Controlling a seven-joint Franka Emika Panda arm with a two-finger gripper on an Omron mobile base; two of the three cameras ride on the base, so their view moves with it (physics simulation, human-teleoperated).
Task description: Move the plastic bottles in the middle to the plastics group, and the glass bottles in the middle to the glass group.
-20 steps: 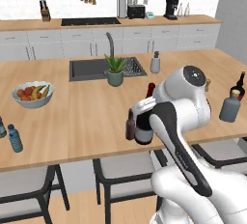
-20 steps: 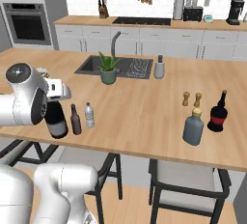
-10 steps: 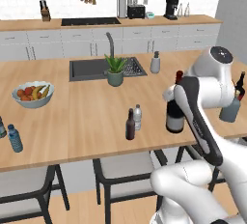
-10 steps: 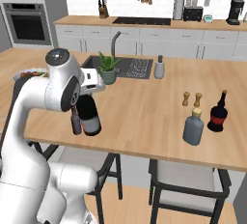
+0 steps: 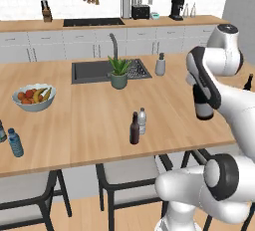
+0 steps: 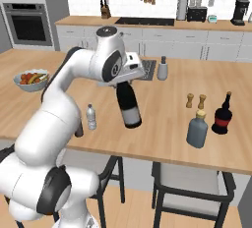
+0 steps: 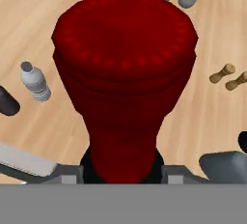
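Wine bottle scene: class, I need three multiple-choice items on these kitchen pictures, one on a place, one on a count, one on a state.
1. Where is the clear bottle?
A. in the sink
B. beside the brown bottle
C. by the fruit bowl

2. How many wooden mills stand by the grey bottle?
A. one
B. two
C. four

3. The wine bottle is:
A. lying on the counter
B. standing among the glass group
C. held up by the end effector

Answers: 1 B, the two stand side by side at the counter's front. 2 B, a pair shows. 3 C, its red foil neck sits between the fingers, base off the counter.
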